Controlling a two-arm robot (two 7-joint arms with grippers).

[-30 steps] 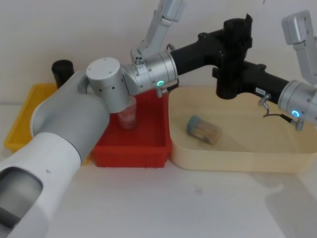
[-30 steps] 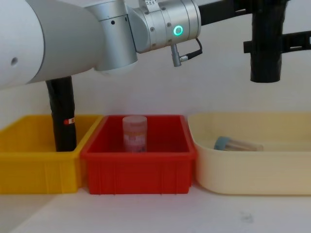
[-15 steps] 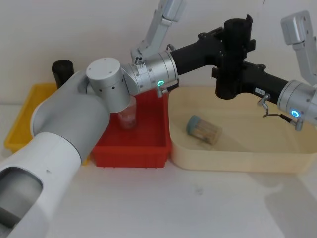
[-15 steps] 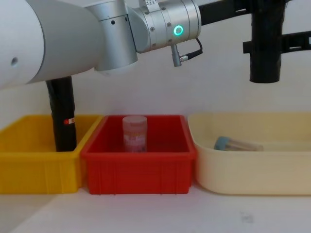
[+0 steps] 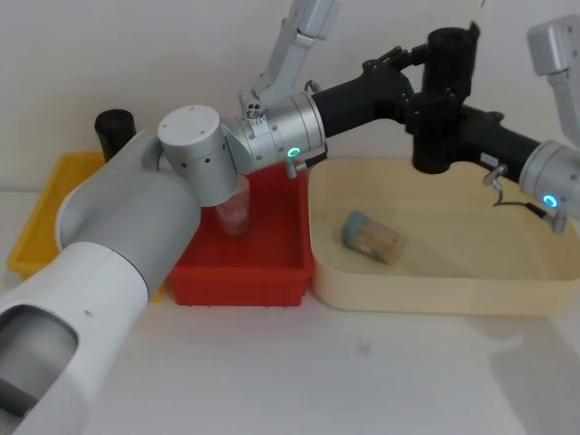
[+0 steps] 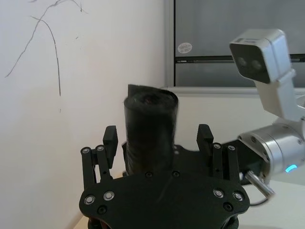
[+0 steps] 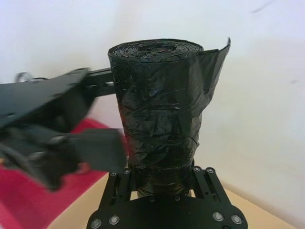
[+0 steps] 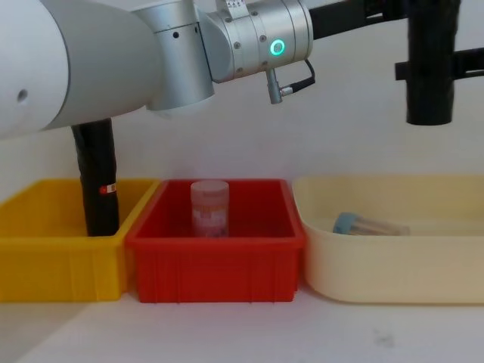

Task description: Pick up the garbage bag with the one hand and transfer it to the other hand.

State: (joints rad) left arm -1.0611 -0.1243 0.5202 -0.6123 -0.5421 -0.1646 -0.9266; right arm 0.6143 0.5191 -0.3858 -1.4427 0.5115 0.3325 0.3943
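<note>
Above the cream tray, our right gripper clamps the upright garbage bag; our left gripper, beside it, has its fingers spread.

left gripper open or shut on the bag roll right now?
Open. In the left wrist view the left gripper has its fingers spread clear of the garbage bag; the right gripper holds the roll upright at its base.
</note>
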